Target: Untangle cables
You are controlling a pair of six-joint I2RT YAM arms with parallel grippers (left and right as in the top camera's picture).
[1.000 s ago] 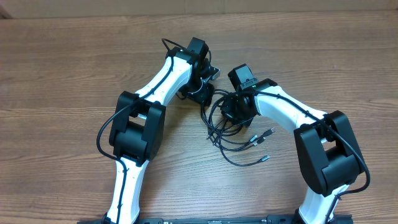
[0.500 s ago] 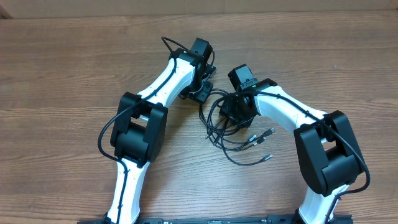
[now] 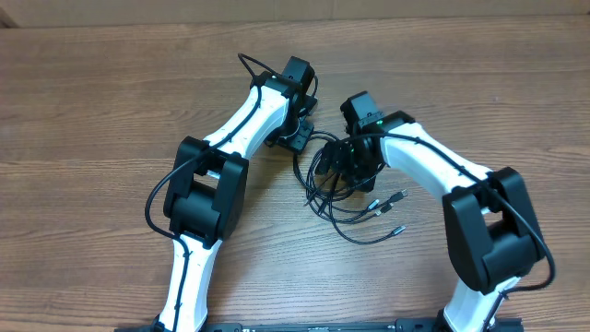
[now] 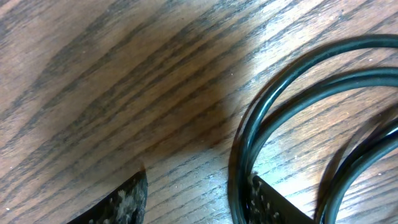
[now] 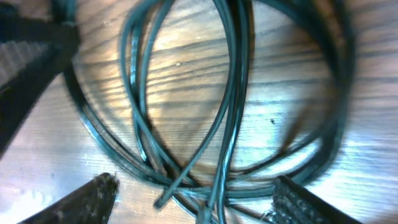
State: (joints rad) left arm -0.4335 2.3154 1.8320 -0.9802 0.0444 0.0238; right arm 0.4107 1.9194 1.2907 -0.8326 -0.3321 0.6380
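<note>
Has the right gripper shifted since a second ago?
Yes, slightly. Against the plug tips, which lie where they did, the right gripper sits a little further toward the overhead view's right edge, jaws now wide.

Tangled cables (image 3: 327,198) lie on the table (image 3: 92,111) under the right end effector (image 3: 348,166), near the left end effector (image 3: 299,138).

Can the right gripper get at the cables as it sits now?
Probably yes. The right gripper is open directly above the cables, with loops lying between its jaws and nothing in the way.
</note>
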